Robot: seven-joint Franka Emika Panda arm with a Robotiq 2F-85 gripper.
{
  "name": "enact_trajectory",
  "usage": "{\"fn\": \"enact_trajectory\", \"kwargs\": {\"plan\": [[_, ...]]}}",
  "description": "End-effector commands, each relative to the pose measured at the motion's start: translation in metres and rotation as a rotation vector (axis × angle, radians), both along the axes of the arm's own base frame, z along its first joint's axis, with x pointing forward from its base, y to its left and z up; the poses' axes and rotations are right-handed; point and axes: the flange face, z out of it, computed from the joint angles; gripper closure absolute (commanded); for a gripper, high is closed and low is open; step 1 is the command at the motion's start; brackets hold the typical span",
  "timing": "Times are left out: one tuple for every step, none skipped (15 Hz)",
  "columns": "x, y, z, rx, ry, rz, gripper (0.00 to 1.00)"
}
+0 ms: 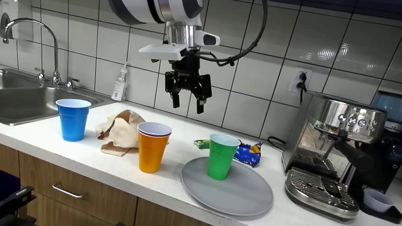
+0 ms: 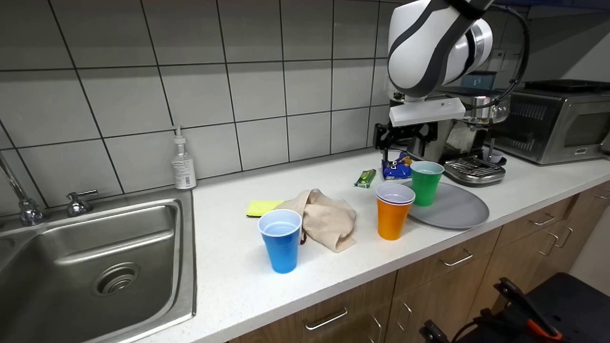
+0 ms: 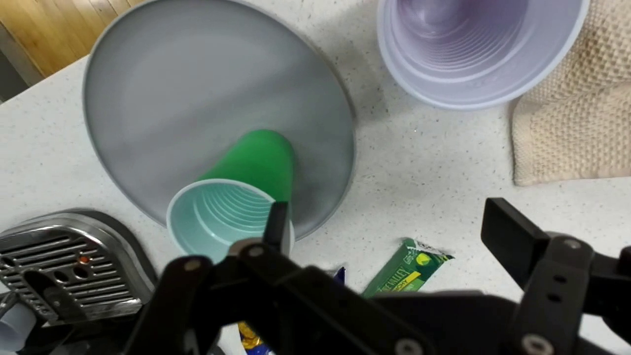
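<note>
Fingers (image 3: 512,241) of the gripper (image 1: 188,105) spread wide, hanging above the counter (image 2: 228,267). Wall (image 2: 257,90): pale tiles with dark grout, rising behind the counter. Counter: white, finely speckled, with a squared front edge. Cabinets (image 1: 100,187): wood-grained fronts, beneath the counter. Sink (image 2: 187,267): stainless steel, set into the counter. Oven (image 2: 553,128): steel, boxy, at the end far from the sink. Coffee machine (image 1: 322,158): polished steel, between the oven and the plate (image 1: 241,194). Plate: grey, round, near the counter's front edge. Cloth (image 1: 126,130): beige, crumpled, beside the orange cup (image 1: 152,153). Blue cup (image 1: 73,122): upright, the cup nearest the sink. Orange cup: upright, double-rimmed, just beside the plate. Green cup (image 1: 221,159): upright on the plate, lower than the gripper; its rim passes partly behind one finger in the wrist view. Bottle (image 2: 184,166): pump-topped, clear, near the wall at the sink's corner. Packet (image 2: 396,169): blue, crinkled, behind the green cup. Bar (image 2: 365,178): green-wrapped, lying on the counter beside the packet.
</note>
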Motion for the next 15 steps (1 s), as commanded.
{"fn": "enact_trajectory", "kwargs": {"plan": [[0.020,-0.018,-0.002,-0.012,-0.014,-0.062,0.00],[0.026,-0.023,-0.003,-0.016,-0.016,-0.074,0.00],[0.031,-0.028,-0.005,-0.016,-0.017,-0.088,0.00],[0.036,-0.032,-0.008,-0.018,-0.018,-0.100,0.00],[0.042,-0.036,-0.009,-0.022,-0.018,-0.111,0.00],[0.048,-0.040,-0.012,-0.026,-0.017,-0.124,0.00],[0.053,-0.043,-0.014,-0.027,-0.016,-0.135,0.00],[0.058,-0.047,-0.016,-0.030,-0.016,-0.146,0.00],[0.062,-0.051,-0.018,-0.034,-0.015,-0.158,0.00],[0.066,-0.054,-0.020,-0.036,-0.016,-0.169,0.00],[0.070,-0.057,-0.021,-0.039,-0.014,-0.178,0.00],[0.072,-0.060,-0.024,-0.041,-0.013,-0.188,0.00],[0.074,-0.062,-0.025,-0.045,-0.012,-0.195,0.00],[0.075,-0.064,-0.028,-0.045,-0.008,-0.203,0.00],[0.075,-0.065,-0.030,-0.045,-0.003,-0.208,0.00]]}}
